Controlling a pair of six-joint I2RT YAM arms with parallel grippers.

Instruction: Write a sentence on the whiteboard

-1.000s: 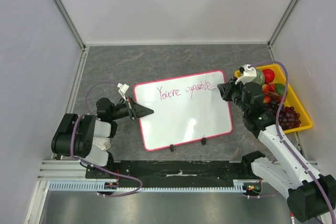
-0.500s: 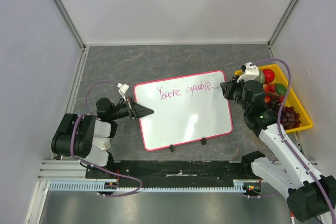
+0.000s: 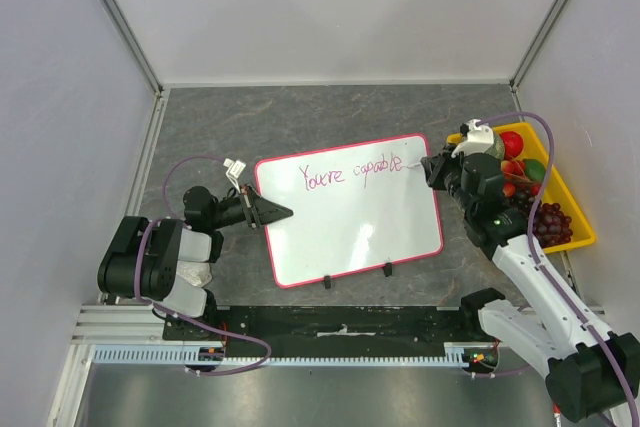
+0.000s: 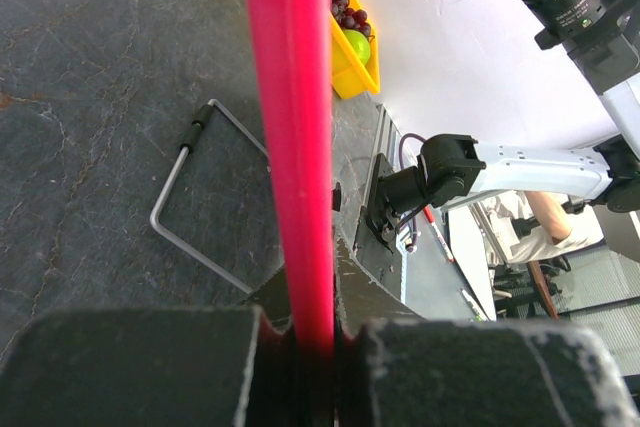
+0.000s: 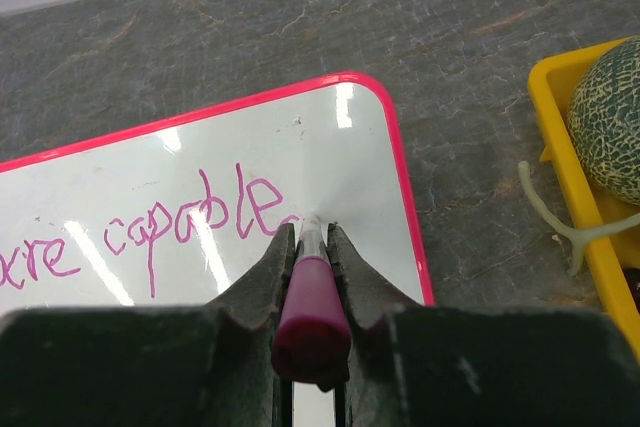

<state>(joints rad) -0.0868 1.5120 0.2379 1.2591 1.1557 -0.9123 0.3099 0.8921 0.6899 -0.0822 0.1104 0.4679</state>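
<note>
On the left, the left fingers [image 3: 279, 213] are clamped narrowly on the left pink-red rim of the whiteboard [image 3: 350, 232], which fills the gap between them in the left wrist view. I take this as bracing, so the board does not slide under the writing strokes. The board stands tilted and slightly skewed in the middle of the counter [image 3: 300, 117], nearer its near edge. The sentence [image 3: 352, 174] runs along the board's far edge and so far reads "You're capable". Just past the last letter, near the board's far right corner, the right fingers [image 3: 430, 168] pinch a purple marker [image 5: 312, 307] with its tip down on the white surface, a hold that suits drawing the next stroke. A yellow tray [image 5: 550, 112] of fruit sits at the counter's right edge, apart from the board and seemingly no part of the job. By count: one whiteboard, two black clips [image 3: 327, 281] on its near edge, one marker, two written words in one line, one tray, one netted melon [image 5: 612, 122] and one bunch of grapes [image 3: 551, 219].
</note>
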